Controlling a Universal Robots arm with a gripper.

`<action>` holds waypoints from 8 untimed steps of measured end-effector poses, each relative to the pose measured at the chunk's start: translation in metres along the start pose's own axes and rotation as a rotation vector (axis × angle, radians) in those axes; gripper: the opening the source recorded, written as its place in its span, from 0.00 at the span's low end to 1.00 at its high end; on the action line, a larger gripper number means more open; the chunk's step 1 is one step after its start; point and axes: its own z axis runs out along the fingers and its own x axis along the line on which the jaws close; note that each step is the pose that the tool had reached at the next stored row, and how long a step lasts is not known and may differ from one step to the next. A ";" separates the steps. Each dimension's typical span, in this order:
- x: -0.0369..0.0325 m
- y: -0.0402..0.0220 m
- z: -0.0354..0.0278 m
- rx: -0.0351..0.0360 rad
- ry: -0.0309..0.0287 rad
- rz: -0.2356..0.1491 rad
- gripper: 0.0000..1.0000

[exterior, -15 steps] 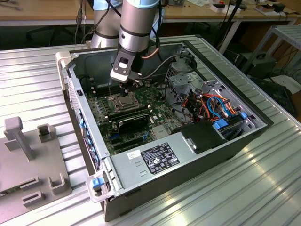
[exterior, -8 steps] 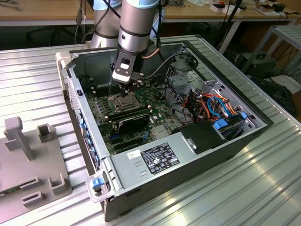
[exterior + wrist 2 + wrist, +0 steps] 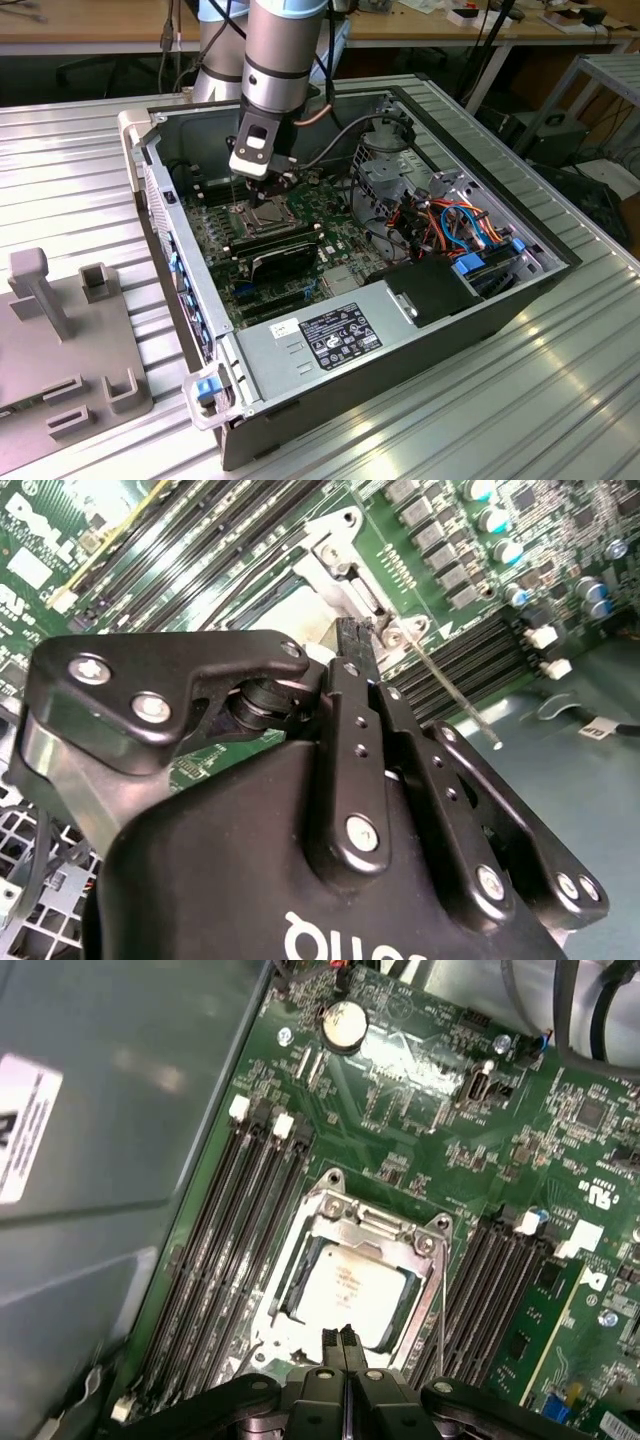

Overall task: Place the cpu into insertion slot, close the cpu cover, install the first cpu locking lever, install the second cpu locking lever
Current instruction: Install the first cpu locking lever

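Observation:
The cpu [image 3: 350, 1285] lies flat in the insertion slot [image 3: 262, 215], its silver-beige top facing up. The cpu cover [image 3: 385, 1228], a silver frame, lies down around it. A thin metal locking lever [image 3: 440, 1300] runs along one side of the socket; in the second wrist view this lever [image 3: 450, 695] sticks out at a slant, away from the socket. My gripper [image 3: 340, 1338] hovers at the socket's edge just above the frame, fingers pressed together with nothing between them. It also shows over the socket in the exterior view [image 3: 262, 188] and in the second wrist view [image 3: 352, 630].
Long black memory slots [image 3: 240, 1220] flank the socket on both sides. A coin battery [image 3: 343, 1025] sits farther along the board. The grey case wall [image 3: 90, 1160] stands close by. A power supply [image 3: 330, 335] and bundled cables [image 3: 460, 220] fill the case's near and right parts.

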 end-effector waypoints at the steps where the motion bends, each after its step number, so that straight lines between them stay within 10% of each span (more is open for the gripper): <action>1: 0.0003 -0.0007 0.0001 -0.0001 0.0003 0.000 0.11; 8: 0.0006 -0.0015 0.0000 -0.0002 0.0006 0.000 0.11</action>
